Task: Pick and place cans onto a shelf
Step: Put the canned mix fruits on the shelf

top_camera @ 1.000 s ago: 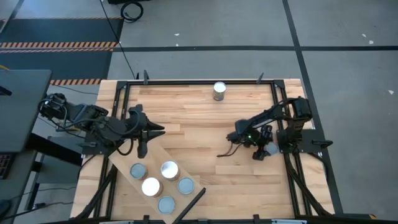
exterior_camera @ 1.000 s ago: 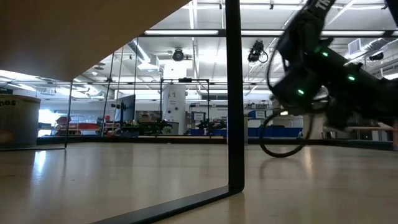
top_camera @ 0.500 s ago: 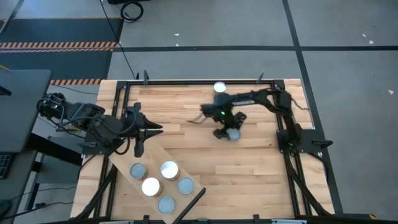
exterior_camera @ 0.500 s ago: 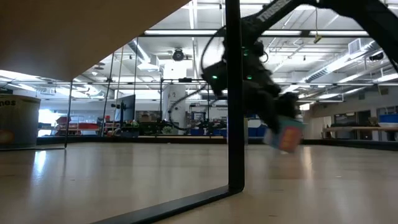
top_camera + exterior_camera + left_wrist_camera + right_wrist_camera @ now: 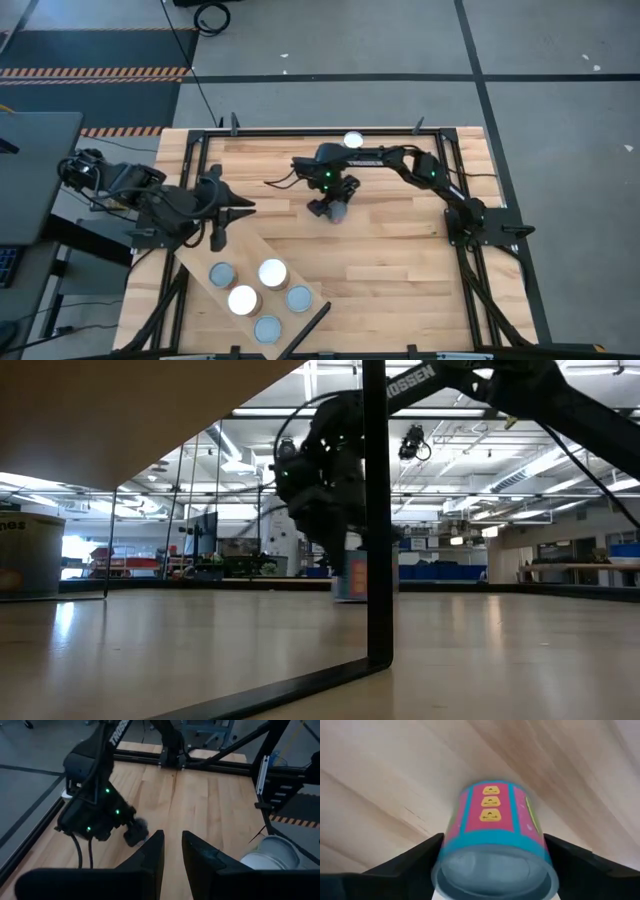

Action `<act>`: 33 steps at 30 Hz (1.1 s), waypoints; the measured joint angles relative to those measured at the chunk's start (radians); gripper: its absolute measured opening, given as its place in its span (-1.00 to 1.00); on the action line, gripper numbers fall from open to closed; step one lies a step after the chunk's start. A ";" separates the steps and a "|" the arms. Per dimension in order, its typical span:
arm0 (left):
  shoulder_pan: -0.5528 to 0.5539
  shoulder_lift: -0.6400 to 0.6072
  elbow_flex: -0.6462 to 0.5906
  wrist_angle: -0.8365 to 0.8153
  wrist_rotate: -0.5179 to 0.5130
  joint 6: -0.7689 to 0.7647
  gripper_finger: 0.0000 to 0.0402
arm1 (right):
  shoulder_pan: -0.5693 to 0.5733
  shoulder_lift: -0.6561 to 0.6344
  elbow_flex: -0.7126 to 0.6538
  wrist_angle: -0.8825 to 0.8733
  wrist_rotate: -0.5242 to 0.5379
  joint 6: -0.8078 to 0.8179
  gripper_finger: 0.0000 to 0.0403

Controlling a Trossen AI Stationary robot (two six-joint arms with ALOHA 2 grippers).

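Observation:
My right gripper (image 5: 335,206) reaches over the table's middle, shut on a can with a pink and teal label (image 5: 492,815) and a grey top. The low view shows this can (image 5: 350,575) upright beneath the dark hand. The shelf (image 5: 200,262), a pale plank lying slantwise at the near left, carries several cans, among them a white-topped one (image 5: 243,299). My left gripper (image 5: 245,208) hovers above the shelf's far end, pointing toward the right arm. Its fingers (image 5: 152,851) stand a narrow gap apart with nothing between them. My right gripper pinches the can's round wall between its two fingers, one on each opposite side near the top rim (image 5: 446,851). The fingers come from above, slanting steeply down. The can stands upright, its bottom (image 5: 350,598) at tabletop level; whether it touches the wood I cannot tell.
One more can (image 5: 352,140) stands at the table's far edge. In the low view a large can (image 5: 25,555) shows at the left, and the shelf's dark bar (image 5: 377,510) stands in front of the held can. Black frame rails (image 5: 200,170) border the table.
My right gripper has swept from the table's right side toward the middle and a little toward the far edge, carrying the can. The can hung tilted and clear of the table half a second ago; it now stands upright and lower.

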 joint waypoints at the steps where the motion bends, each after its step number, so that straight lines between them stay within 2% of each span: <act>1: 0.000 -0.009 0.000 -0.001 0.000 0.000 -0.64 | 0.003 -0.005 0.001 0.038 0.002 0.000 0.64; 13: 0.000 -0.076 0.000 -0.039 -0.004 -0.004 -0.64 | 0.023 -0.037 -0.001 0.224 -0.029 0.016 0.86; 19: 0.010 -0.072 0.000 -0.046 -0.049 -0.030 -0.61 | 0.021 -0.062 -0.002 0.314 0.035 0.011 0.89; 26: 0.055 -0.075 0.001 -0.061 -0.044 -0.117 -0.27 | 0.029 -0.228 -0.001 0.280 0.201 -0.100 0.87; 30: 0.106 -0.066 0.001 -0.098 0.007 -0.178 0.00 | 0.041 -0.348 0.002 0.188 0.335 -0.267 0.87; 33: 0.146 -0.057 0.001 -0.097 0.025 -0.182 0.18 | 0.048 -0.381 0.000 0.079 0.438 -0.437 0.86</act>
